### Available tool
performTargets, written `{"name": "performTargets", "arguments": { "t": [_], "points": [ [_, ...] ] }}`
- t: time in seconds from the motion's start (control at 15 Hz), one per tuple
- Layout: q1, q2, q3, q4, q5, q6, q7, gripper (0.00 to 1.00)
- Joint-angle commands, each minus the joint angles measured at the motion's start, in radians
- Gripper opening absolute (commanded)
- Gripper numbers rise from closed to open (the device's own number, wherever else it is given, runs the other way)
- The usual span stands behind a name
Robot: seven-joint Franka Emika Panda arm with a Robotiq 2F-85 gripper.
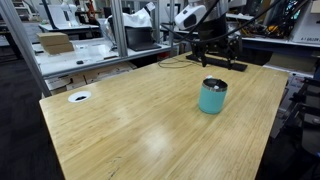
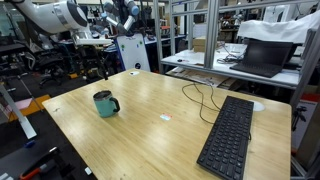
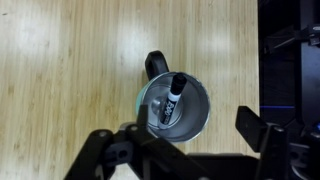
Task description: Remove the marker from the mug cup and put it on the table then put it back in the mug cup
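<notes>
The teal mug cup (image 1: 212,96) stands upright on the light wood table (image 1: 130,120); it also shows in an exterior view (image 2: 104,103) with a dark handle. In the wrist view I look straight down into the cup (image 3: 195,125). The marker (image 3: 172,100), white body with a black cap, leans inside it. My gripper (image 3: 176,140) is open and empty, its fingers spread apart, higher than the cup's rim. In both exterior views it (image 1: 218,58) (image 2: 97,68) hangs well above the cup, not touching it.
A black keyboard (image 2: 228,135) and a cable (image 2: 200,95) lie on the far side of the table (image 2: 150,140). A white-ringed hole (image 1: 79,97) sits near one corner. A laptop (image 2: 262,55) and grey metal shelving (image 1: 70,50) stand beyond the edges.
</notes>
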State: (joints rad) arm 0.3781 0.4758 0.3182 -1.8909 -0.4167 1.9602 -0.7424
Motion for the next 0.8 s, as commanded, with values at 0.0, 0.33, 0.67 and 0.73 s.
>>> {"name": "performTargets", "arguments": {
  "t": [0.0, 0.33, 0.67, 0.73],
  "points": [
    [-0.009, 0.001, 0.0, -0.01, -0.004, 0.0, 0.009, 0.6],
    [-0.026, -0.002, -0.009, -0.033, -0.016, 0.015, -0.014, 0.54],
    [-0.036, 0.018, -0.012, -0.038, -0.021, 0.029, -0.04, 0.58],
    [-0.035, 0.025, -0.012, -0.034, -0.022, 0.03, -0.047, 0.56]
  ]
}}
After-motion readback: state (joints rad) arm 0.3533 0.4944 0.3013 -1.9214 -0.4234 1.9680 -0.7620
